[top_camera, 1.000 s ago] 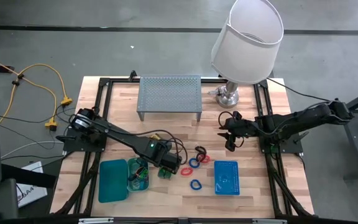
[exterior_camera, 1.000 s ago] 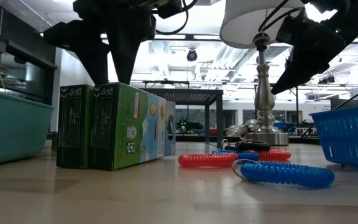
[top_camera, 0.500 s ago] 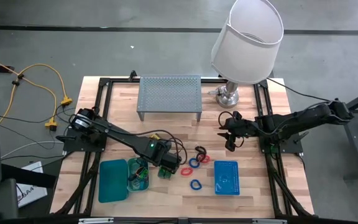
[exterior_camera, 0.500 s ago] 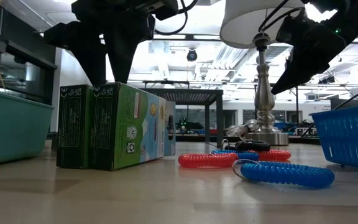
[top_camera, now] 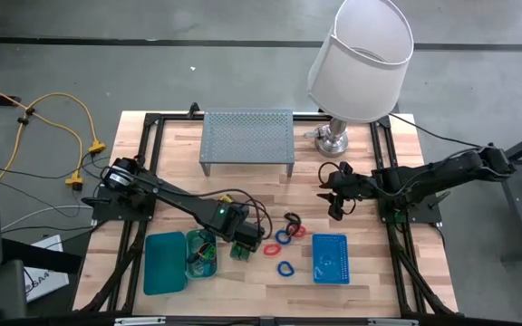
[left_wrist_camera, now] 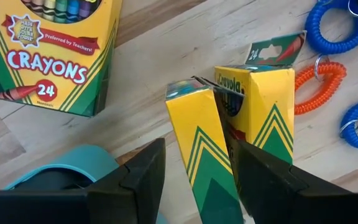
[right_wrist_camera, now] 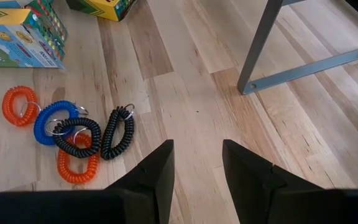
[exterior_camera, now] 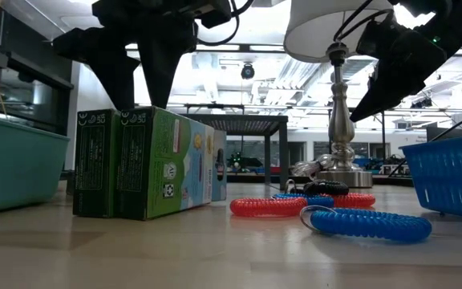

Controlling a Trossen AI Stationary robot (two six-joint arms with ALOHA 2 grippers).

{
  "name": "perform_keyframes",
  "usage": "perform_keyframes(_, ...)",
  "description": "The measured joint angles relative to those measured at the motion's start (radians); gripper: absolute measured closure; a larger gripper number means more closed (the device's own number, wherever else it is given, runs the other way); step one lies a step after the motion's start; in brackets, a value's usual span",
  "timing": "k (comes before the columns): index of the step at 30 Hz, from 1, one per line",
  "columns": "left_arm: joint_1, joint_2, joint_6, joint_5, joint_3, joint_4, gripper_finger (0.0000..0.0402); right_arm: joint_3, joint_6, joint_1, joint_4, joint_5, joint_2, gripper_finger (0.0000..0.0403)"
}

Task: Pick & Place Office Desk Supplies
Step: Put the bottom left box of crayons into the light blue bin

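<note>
- Since a second ago nothing on the surface has shifted; only the left gripper shows a change, its fingers standing a little farther from the upright crayon box between them.
- At the left edge of the work area lie the teal trays, side by side near the front rim.
- Just right of the trays, the left gripper straddles that upright box, jaws part open; whether the pads touch it cannot be told.
- A second upright crayon box stands just beside the first, and a flat crayon box lies apart from both.
- Right of the boxes lie coiled band loops: red, blue and black, close together in the middle.
- The blue mesh basket sits right of the loops, near the front edge.
- Open bare wood lies between the loops and the grey riser shelf at the back.
- The right gripper hovers above that bare stretch, jaws open and empty, near the lamp.
</note>
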Motion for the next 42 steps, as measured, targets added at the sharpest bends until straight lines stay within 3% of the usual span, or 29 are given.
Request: perform_keyframes(42, 0.013, 0.083, -0.037, 0.047, 0.000, 0.034, 0.0218, 0.001, 0.000, 0.000, 0.008, 0.000, 0.000, 0.0279)
